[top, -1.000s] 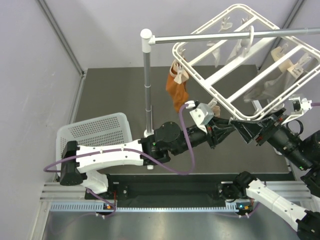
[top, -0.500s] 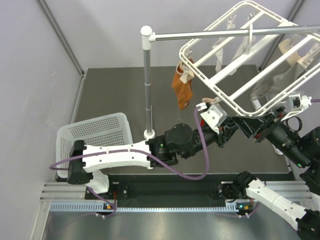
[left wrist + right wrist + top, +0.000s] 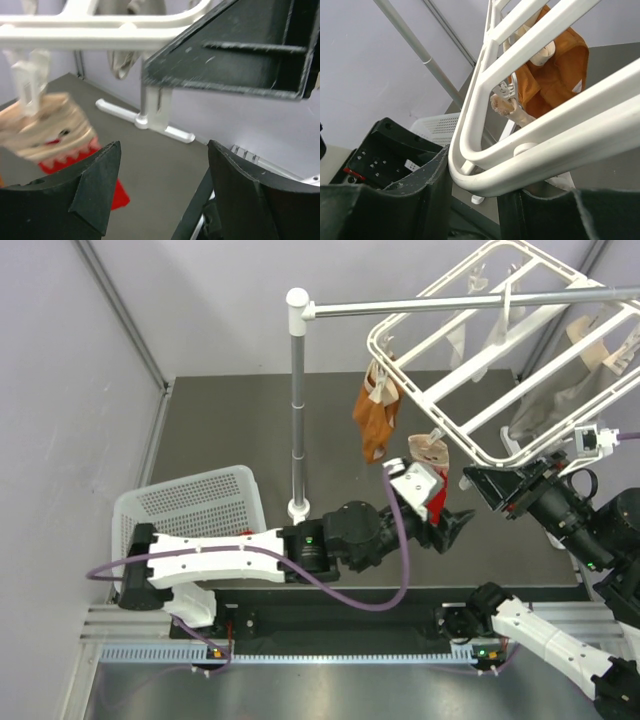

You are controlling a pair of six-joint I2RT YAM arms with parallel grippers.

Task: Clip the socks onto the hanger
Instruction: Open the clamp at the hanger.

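While the right gripper [image 3: 495, 490] has its jaws clamped on the near corner of the hanger [image 3: 545, 150], we see the white frame tilted, with its hook over the rail of the grey pole stand [image 3: 297, 410]. The left gripper [image 3: 162, 185] sits just beside that corner, below the frame. Its jaws are spread wide with nothing between them.

In the left wrist view, a red sock [image 3: 50, 127] with a pale cuff hangs by that cuff from a clip peg [image 3: 30, 82] on the frame's near rail. It is just to the side of one black finger [image 3: 95, 185], and we cannot tell whether the two touch. An orange sock [image 3: 376, 425] hangs from another peg farther along the same rail, towards the pole. All of this is above the dark worktop [image 3: 230, 430]. A white perforated basket [image 3: 195, 502] stands at the worktop's near left, well apart from the hanger.
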